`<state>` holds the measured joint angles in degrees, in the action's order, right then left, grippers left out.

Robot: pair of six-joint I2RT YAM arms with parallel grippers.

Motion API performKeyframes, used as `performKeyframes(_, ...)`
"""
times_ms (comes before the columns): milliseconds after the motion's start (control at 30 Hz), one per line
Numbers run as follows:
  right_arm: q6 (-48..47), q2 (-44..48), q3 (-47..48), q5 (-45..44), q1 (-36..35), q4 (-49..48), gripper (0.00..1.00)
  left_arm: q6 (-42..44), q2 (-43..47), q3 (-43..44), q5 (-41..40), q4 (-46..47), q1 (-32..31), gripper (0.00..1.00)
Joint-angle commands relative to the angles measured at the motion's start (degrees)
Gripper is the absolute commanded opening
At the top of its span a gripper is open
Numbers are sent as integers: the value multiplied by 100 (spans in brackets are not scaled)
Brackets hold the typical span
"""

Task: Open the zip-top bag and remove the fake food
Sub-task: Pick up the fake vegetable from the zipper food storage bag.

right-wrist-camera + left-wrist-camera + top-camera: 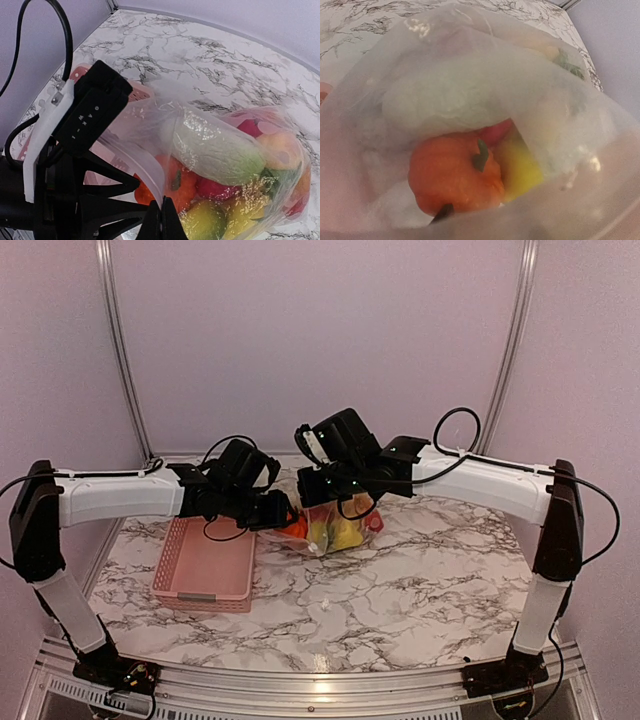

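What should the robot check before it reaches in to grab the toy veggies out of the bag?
1. Right hand pinching the zip-top bag by its edge: ok, it is shut on the plastic.
2. Left hand ready to grab: ok, its fingers stand apart at the bag's mouth.
3. Mouth open wide enough: cannot tell; cloudy plastic covers most of the left wrist view.
4. Fake food inside the bag: ok, with the orange pumpkin lowest in the left wrist view.
5. Pink basket beside the bag: ok, on the left arm's side.
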<state>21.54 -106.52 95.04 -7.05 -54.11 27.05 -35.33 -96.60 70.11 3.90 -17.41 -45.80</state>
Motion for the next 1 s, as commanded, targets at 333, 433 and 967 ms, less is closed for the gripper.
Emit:
performKeyframes(333,235,356,-256,-326,-65,-74,0,109,-369,351,-1298,-209,-225,68)
performKeyframes(433,242,421,-337,-349,-66,-110,0,103,-382,350,-1384,-260,-235,72)
performKeyframes(967,281,509,-566,-358,-65,-123,0,66,-886,462,-1506,-333,-233,79)
